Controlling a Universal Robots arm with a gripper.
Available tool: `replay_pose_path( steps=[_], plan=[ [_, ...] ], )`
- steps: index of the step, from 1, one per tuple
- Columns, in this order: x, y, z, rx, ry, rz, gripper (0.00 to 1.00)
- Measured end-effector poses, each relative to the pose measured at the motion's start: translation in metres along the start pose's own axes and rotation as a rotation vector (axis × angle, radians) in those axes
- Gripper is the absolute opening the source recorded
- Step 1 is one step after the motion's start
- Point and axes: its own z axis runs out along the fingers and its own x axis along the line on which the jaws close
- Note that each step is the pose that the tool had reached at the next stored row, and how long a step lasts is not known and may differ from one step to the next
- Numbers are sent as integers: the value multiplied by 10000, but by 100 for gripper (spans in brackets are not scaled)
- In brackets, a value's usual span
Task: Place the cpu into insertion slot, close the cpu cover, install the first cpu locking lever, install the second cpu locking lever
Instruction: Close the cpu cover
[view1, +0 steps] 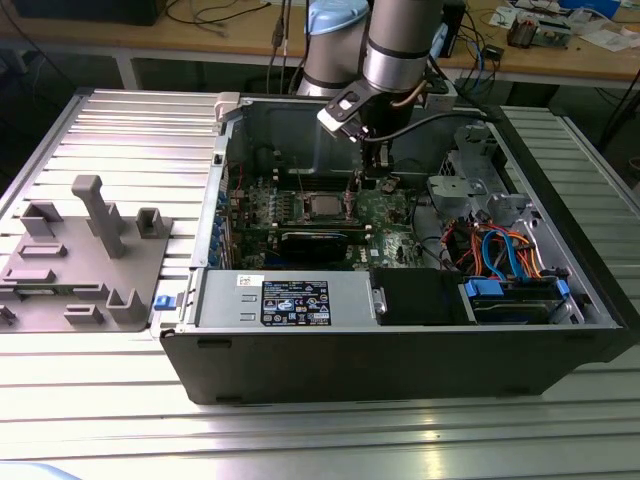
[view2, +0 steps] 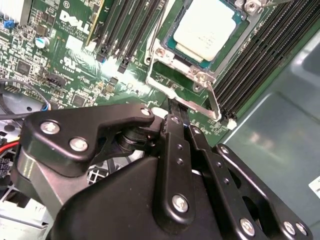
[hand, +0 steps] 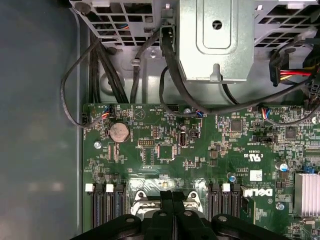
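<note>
**Tech:** Claw state?
**Manual:** The gripper (view2: 179, 116) has its fingers pressed together — nothing seen between them — at the insertion slot (view1: 302, 206) edge.
**Tech:** Chip location?
**Manual:** The cpu (view2: 202, 27) sits in the insertion slot, with the cpu cover (view2: 172, 75) open beside it.

hand (view2: 179, 114): matt black metal, bright steel screw heads. cpu (view2: 205, 27): silvery-grey metal top, smooth, dull sheen. cpu cover (view2: 199, 76): thin bare steel, shiny. circuit board (hand: 210, 150): glossy green lacquer. case wall (hand: 35, 100): smooth grey sheet metal, soft glare. cables (hand: 97, 70): black rubbery sheath, slight gloss. desk (view1: 100, 130): ribbed aluminium, satin. grey holder (view1: 100, 215): matt plastic.
</note>
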Motion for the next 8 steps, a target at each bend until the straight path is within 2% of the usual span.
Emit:
replay_pose_path(
  steps=[8],
  plan=[
    [0, -127, 9, 1, 1, -1, 11]
  ],
)
